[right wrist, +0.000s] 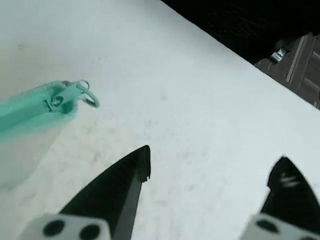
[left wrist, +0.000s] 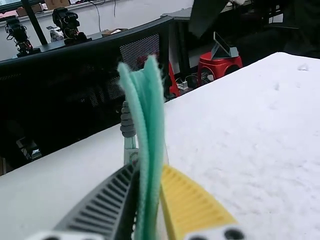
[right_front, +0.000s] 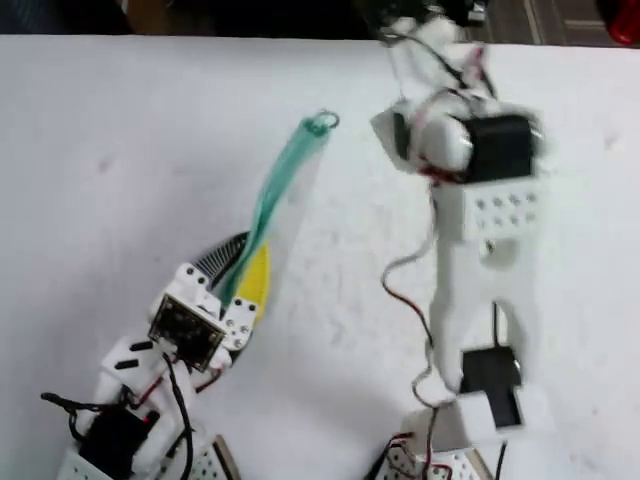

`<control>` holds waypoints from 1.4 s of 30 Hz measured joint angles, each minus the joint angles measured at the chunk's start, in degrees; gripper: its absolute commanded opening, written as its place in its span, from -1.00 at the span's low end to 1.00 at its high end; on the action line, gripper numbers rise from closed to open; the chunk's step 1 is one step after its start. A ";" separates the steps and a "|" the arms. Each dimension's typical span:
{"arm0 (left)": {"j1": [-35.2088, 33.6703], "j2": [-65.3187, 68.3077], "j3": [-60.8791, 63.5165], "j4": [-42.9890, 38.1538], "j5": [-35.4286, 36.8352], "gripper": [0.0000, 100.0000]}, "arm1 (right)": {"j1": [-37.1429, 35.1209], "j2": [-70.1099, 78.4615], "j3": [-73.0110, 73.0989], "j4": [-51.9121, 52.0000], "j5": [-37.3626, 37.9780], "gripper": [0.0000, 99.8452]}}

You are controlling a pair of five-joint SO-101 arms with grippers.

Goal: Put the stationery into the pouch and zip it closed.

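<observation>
We judged the clear teal-zipped pouch (right_front: 283, 180) open, slider (right wrist: 65, 95) at its end; left gripper (right_front: 240, 270) pinched it, right gripper (right wrist: 214, 157) stood spread

Bright, diffuse light from above floods the white table (right_front: 100, 150), which glares almost featureless. The pouch (left wrist: 147, 150) is evenly lit; shadows beside the right arm (right_front: 480, 260) are faint and soft. The room (left wrist: 50, 100) behind is dim.

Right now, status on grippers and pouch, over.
Left gripper shut on pouch. Right gripper open, near the zip pull, not touching. Nothing between them.
</observation>
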 measured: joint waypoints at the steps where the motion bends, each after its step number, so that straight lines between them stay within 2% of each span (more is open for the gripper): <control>1: 0.00 0.00 0.00 0.00 0.00 -0.96 | -0.18 -2.11 1.23 0.00 -0.09 -0.51; 5: 0.44 0.00 0.00 0.00 0.00 -0.96 | -8.44 -9.14 3.52 0.18 -1.14 -0.53; 9: 0.44 0.00 0.00 0.44 0.00 -0.96 | -19.43 -10.46 3.52 -0.26 -10.81 -0.36; 13: 0.62 -0.18 0.00 0.88 0.00 -0.96 | -21.54 -7.30 3.52 -2.46 -24.44 -0.22; 17: 0.70 -0.18 0.00 1.32 0.00 -0.96 | -21.54 -1.32 3.52 -2.55 -31.38 -0.22; 27: 1.23 -0.26 -0.09 2.11 0.00 -0.96 | -22.77 5.71 5.36 -0.26 -32.70 -0.23; 33: 1.23 -0.26 -0.09 2.46 0.00 -0.96 | -25.85 2.37 12.75 -0.26 -28.66 -0.54; 37: 1.23 -0.26 -0.09 2.46 0.00 -0.96 | -27.34 1.93 14.33 -0.18 -25.14 -0.65; 41: 1.23 -0.26 -0.09 2.46 0.00 -0.96 | -27.43 2.46 14.24 -0.18 -24.62 -0.97; 42: 1.23 -0.26 -0.09 2.46 0.00 -0.96 | -27.16 3.34 13.89 -0.18 -24.62 -0.98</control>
